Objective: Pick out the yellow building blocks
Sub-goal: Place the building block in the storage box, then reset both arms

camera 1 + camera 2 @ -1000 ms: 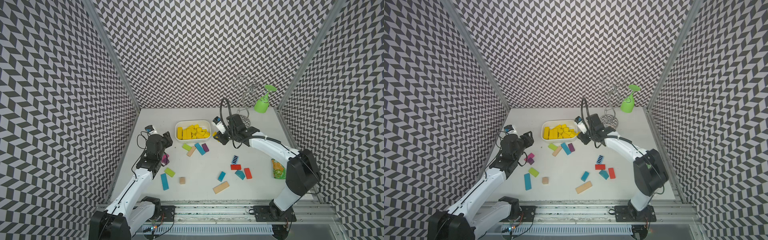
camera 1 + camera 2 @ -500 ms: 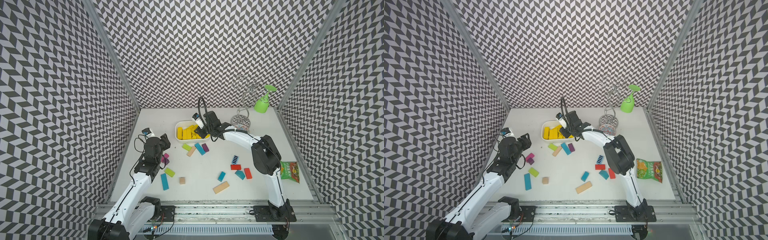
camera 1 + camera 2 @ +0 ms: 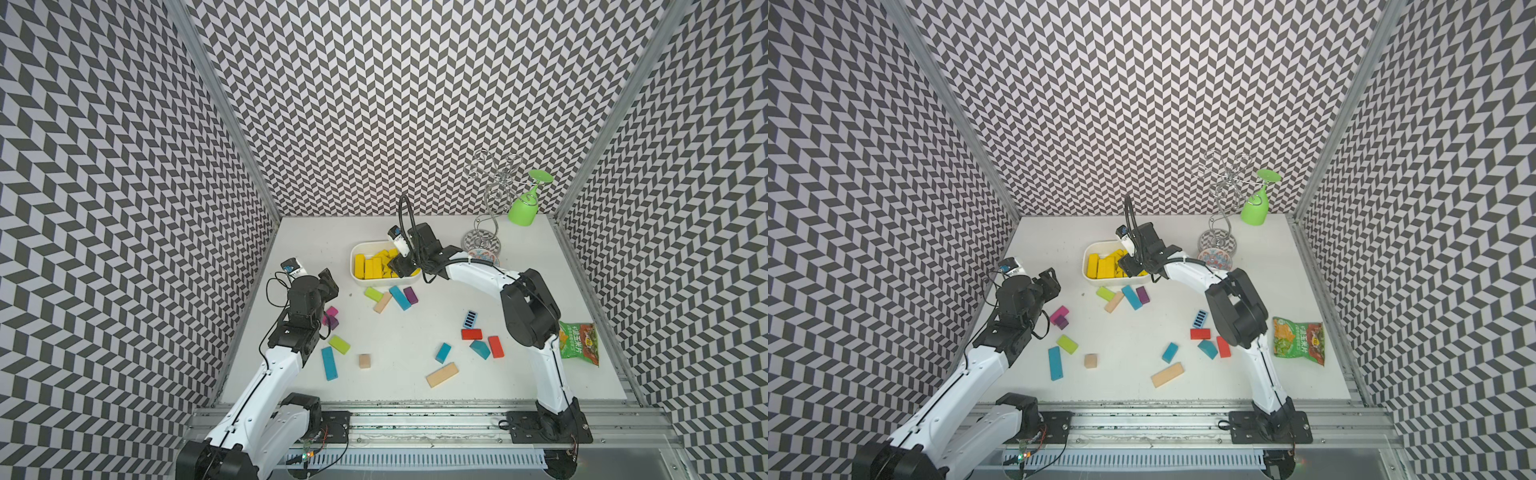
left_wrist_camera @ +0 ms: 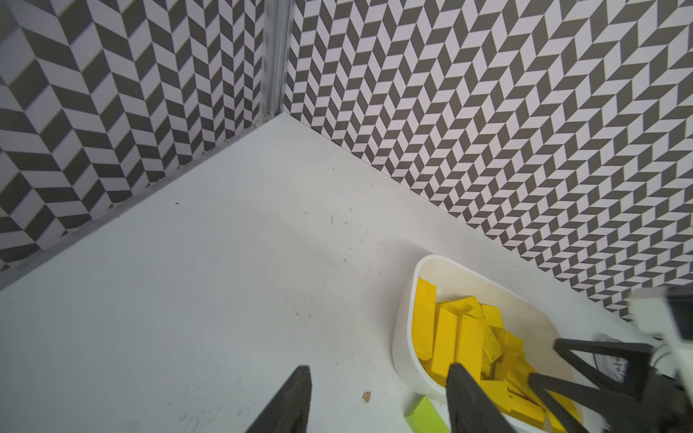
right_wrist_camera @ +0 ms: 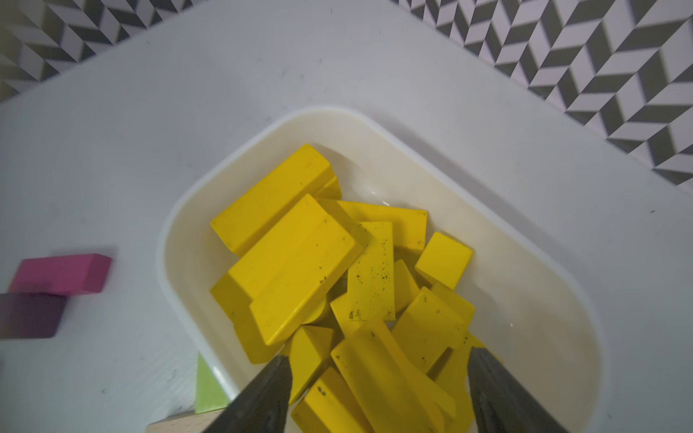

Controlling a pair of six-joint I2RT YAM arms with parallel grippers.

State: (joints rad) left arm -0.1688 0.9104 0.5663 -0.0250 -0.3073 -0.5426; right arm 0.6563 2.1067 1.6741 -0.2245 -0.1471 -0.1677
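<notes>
The yellow building blocks (image 3: 372, 266) (image 3: 1100, 266) lie piled in a white tub (image 3: 353, 259) (image 3: 1086, 266) at the back middle of the table. My right gripper (image 3: 395, 266) (image 3: 1127, 266) hangs over the tub's right end, open. In the right wrist view its gripper (image 5: 378, 360) straddles a blurred yellow bar (image 5: 382, 375) lying loose on the pile (image 5: 300, 262), with neither finger touching it. My left gripper (image 3: 328, 278) (image 4: 378, 371) is open and empty, over bare table left of the tub (image 4: 403, 330).
Lime-green (image 3: 373, 294) (image 3: 339, 344), blue (image 3: 400, 297), purple (image 3: 410, 294), pink (image 3: 331, 311), red (image 3: 471, 333) and plain wooden blocks (image 3: 441, 374) lie scattered in front of the tub. A snack bag (image 3: 577, 343) lies at the right. A wire rack with a green glass (image 3: 525, 205) stands back right.
My right arm swung left from beside the tub to over it, and its jaws opened, letting a yellow block go. The snack bag came into full view. My left gripper drifted slightly left.
</notes>
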